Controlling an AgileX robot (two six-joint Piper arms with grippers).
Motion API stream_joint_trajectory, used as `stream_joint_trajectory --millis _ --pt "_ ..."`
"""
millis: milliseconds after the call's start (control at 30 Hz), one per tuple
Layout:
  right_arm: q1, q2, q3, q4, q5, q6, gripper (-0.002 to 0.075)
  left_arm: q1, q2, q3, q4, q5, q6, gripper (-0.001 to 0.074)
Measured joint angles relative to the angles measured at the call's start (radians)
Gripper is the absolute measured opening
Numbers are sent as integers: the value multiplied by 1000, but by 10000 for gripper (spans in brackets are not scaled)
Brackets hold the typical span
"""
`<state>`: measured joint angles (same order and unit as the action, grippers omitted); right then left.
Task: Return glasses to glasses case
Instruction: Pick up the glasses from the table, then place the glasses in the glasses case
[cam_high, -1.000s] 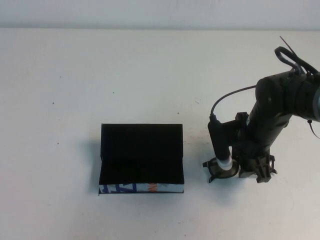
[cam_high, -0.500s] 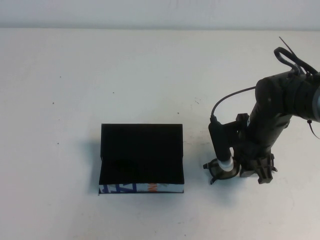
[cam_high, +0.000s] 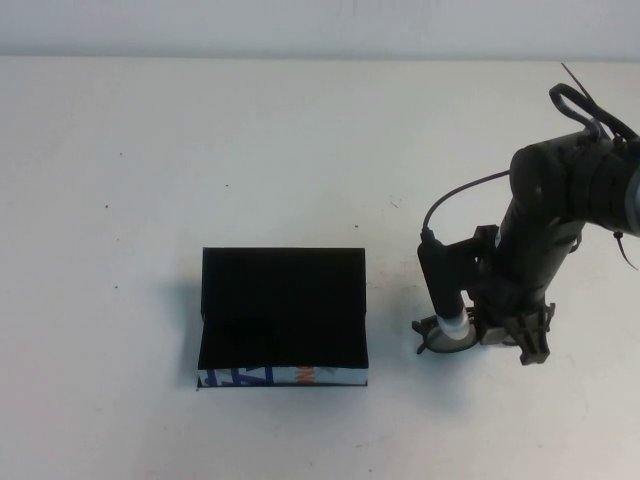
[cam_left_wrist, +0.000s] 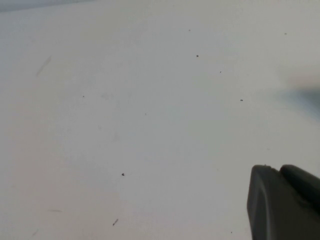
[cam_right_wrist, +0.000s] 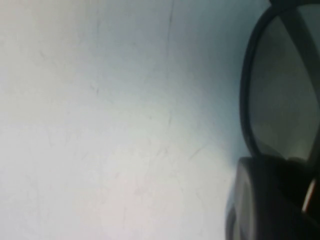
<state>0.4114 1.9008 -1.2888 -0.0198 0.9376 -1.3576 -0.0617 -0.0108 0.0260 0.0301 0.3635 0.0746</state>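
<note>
The case (cam_high: 284, 317) lies on the white table (cam_high: 200, 150), lid open and folded back on its far side, black lining exposed. Its patterned blue, white and orange edge faces the robot.

The glasses (cam_high: 447, 337) lie on the table to the right of the case, well apart from it and level with its near half. Only 1 lens and part of the dark frame show in the high view; the rest is covered by the arm. In the right wrist view 1 rounded lens (cam_right_wrist: 285, 95) with its thick dark rim sits directly against the gripper body.

The right gripper (cam_high: 500, 335) is down at table level, right of the case, directly over the glasses. Its jaws are narrowed about the frame, but whether they grip it firmly cannot be told: the contact point is hidden by the wrist and the camera housing. The glasses rest on the table, not raised.

The left gripper (cam_left_wrist: 285, 202) appears only as a dark finger at the edge of the left wrist view, above bare table; it is outside the high view. Its jaws are shut on nothing.
</note>
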Motion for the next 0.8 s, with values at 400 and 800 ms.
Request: stream_joint_trajectory --millis 400,800 --pt "24 -29 -1 -11 48 138 69 0 0 0 0 0 0 -1" --pt "207 -174 -116 -38 273 330 68 0 0 0 0 0 0 -1"
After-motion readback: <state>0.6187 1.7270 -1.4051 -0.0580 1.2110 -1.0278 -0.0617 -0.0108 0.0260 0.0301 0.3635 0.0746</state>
